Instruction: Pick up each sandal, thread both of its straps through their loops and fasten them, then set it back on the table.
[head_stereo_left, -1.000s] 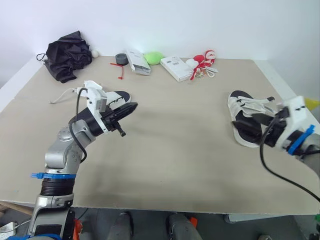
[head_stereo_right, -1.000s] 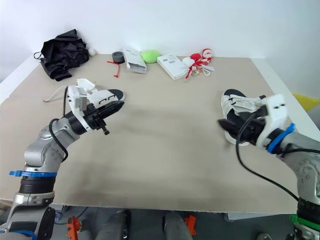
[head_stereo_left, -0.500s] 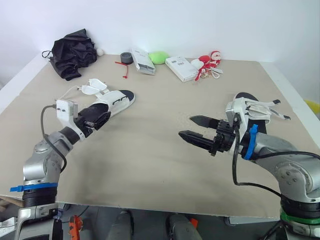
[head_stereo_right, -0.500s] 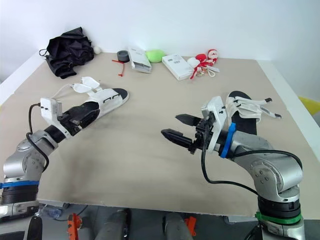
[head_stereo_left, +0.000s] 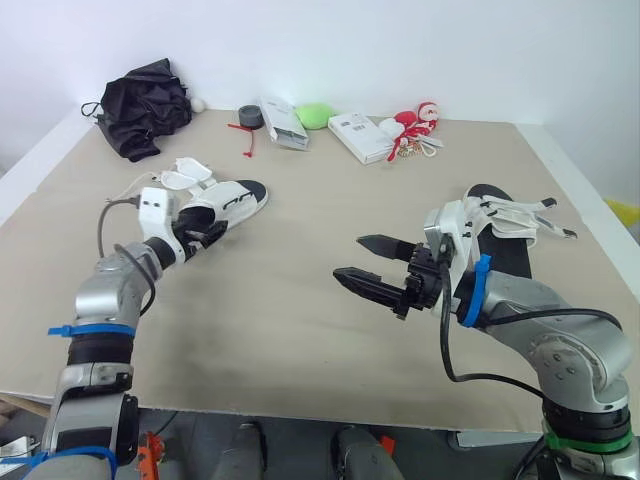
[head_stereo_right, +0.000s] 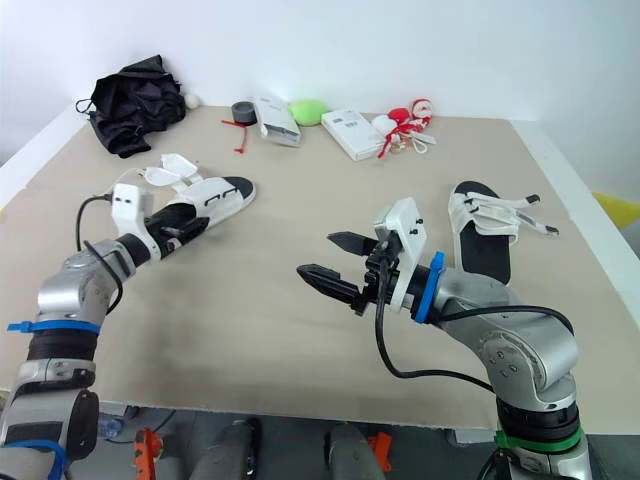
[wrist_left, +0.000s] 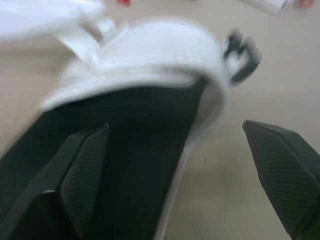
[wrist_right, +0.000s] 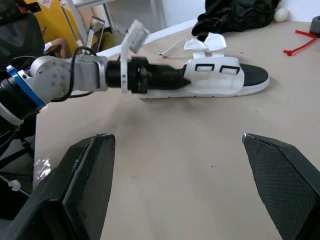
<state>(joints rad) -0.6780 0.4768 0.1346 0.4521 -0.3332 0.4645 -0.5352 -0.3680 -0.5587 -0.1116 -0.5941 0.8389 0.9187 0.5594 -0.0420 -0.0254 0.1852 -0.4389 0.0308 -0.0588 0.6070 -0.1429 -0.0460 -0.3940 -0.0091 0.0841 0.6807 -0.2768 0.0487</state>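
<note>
One white sandal with a black footbed (head_stereo_left: 228, 203) lies at the left of the table, both straps loose. My left gripper (head_stereo_left: 205, 238) is open at its heel end. In the left wrist view one finger (wrist_left: 85, 170) rests over the black footbed (wrist_left: 145, 165) and the other finger (wrist_left: 280, 170) hangs over bare table. The second sandal (head_stereo_left: 500, 235) lies at the right, straps undone. My right gripper (head_stereo_left: 348, 256) hovers open above the table's middle, pointing at the left sandal (wrist_right: 220, 80), with nothing between its fingers.
Along the far edge sit a black cloth bundle (head_stereo_left: 145, 105), a tape roll (head_stereo_left: 248, 117), two white boxes (head_stereo_left: 280, 125) (head_stereo_left: 358, 137), a green object (head_stereo_left: 312, 115) and a red-and-white toy (head_stereo_left: 415, 125). A white cord (head_stereo_left: 125, 190) trails beside the left sandal.
My left gripper opened and dropped to the left sandal's heel. My right arm swung from the right sandal to the table's middle. The camera also shifted.
</note>
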